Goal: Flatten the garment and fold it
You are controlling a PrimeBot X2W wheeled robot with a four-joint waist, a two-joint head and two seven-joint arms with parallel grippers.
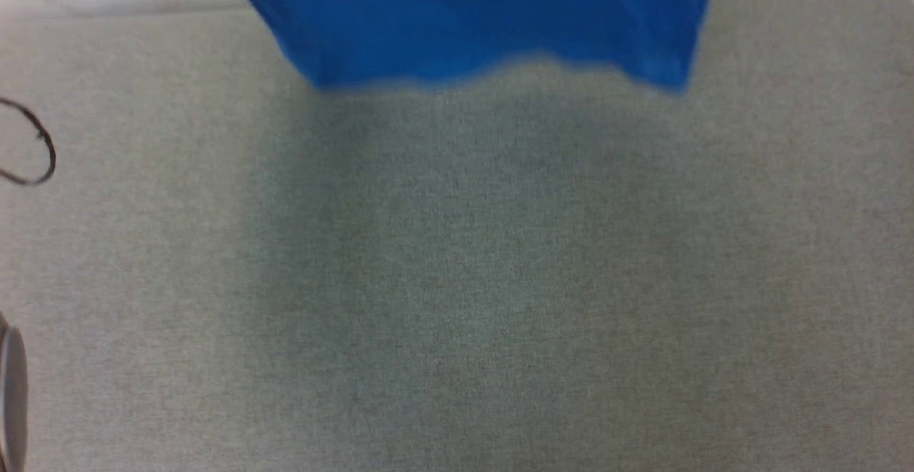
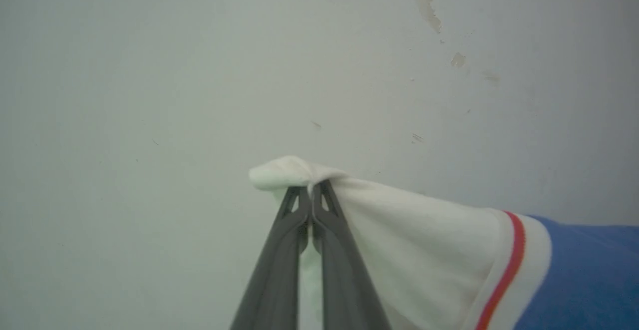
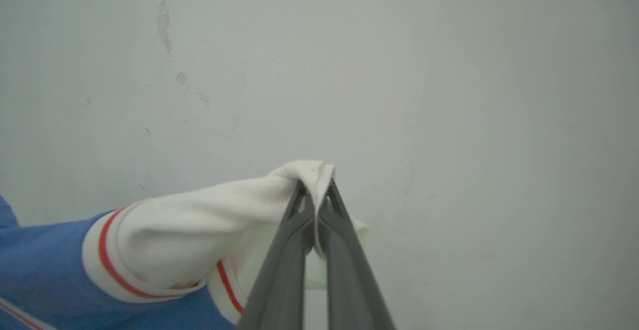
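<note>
Both grippers hold white sleeve cloth, fingers pinched closed: the left gripper (image 2: 312, 197) on one sleeve (image 2: 424, 235), the right gripper (image 3: 315, 197) on the other. The shirt (image 1: 485, 22) hangs stretched sideways between them, its hem over the far desk (image 1: 457, 279). Laying it flat likely needs both arms lowering evenly.

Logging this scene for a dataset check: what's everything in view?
Royal-blue short-sleeved shirt with white sleeves and red-striped trim: one, blue and white, hanging over the table's far part.
Grey fabric-covered table: one, grey, beneath the shirt.
Thin dark cable loop: one, black, head view's left edge.
Pale wall with chipped paint: one, off-white, behind the sleeves.
Left gripper: one, dark grey, shut on a white sleeve.
Right gripper: one, dark grey, shut on the other sleeve.
</note>
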